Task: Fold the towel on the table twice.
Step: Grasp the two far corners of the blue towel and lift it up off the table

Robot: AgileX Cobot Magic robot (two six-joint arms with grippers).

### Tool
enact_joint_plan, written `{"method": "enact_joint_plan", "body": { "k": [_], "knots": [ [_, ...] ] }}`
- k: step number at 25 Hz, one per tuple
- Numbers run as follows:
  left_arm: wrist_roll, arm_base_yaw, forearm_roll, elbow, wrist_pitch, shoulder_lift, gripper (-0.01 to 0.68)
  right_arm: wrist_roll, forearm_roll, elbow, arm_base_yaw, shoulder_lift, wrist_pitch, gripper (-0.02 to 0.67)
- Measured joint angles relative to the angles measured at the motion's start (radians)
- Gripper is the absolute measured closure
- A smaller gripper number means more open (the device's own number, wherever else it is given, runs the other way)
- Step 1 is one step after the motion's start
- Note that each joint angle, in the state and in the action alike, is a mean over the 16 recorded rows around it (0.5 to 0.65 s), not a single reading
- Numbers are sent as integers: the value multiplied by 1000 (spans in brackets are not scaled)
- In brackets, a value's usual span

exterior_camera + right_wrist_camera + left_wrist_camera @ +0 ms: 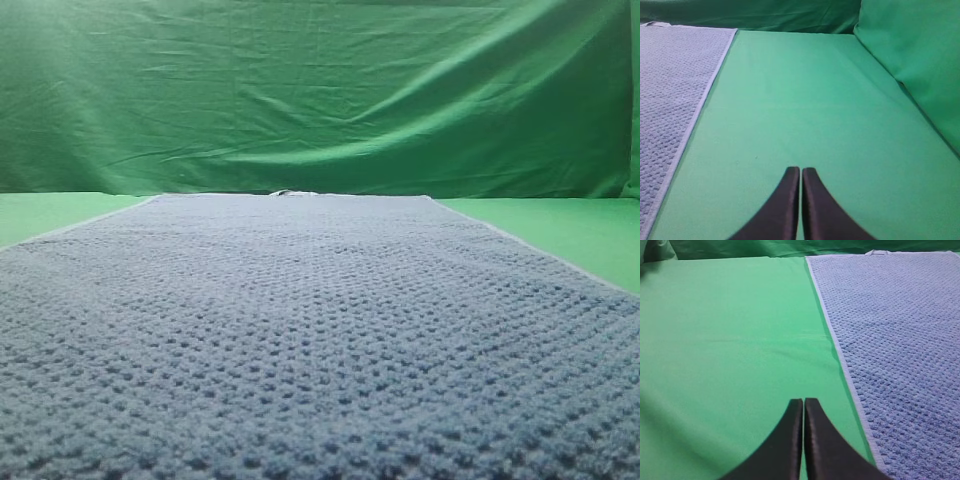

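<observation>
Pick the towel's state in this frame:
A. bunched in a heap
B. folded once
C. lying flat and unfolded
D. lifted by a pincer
C: the towel lies spread in a single flat layer on the table, with both pincers shut over bare green beside it.

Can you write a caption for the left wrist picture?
Shut left gripper above the green table, beside the flat blue-grey towel.

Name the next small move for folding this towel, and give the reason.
Probably open both grippers and bring them in to the towel's near corners. The towel lies flat and unfolded on the table; the left gripper and right gripper are shut, holding nothing, over bare table beside the towel's side edges.
</observation>
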Motion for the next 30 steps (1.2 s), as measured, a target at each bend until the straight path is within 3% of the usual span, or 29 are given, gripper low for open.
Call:
{"method": "enact_joint_plan", "body": {
  "k": [30],
  "knots": [
    [0, 0, -23, 0, -15, 0, 673, -1, 4, 0, 0, 0, -6, 649]
  ]
}}
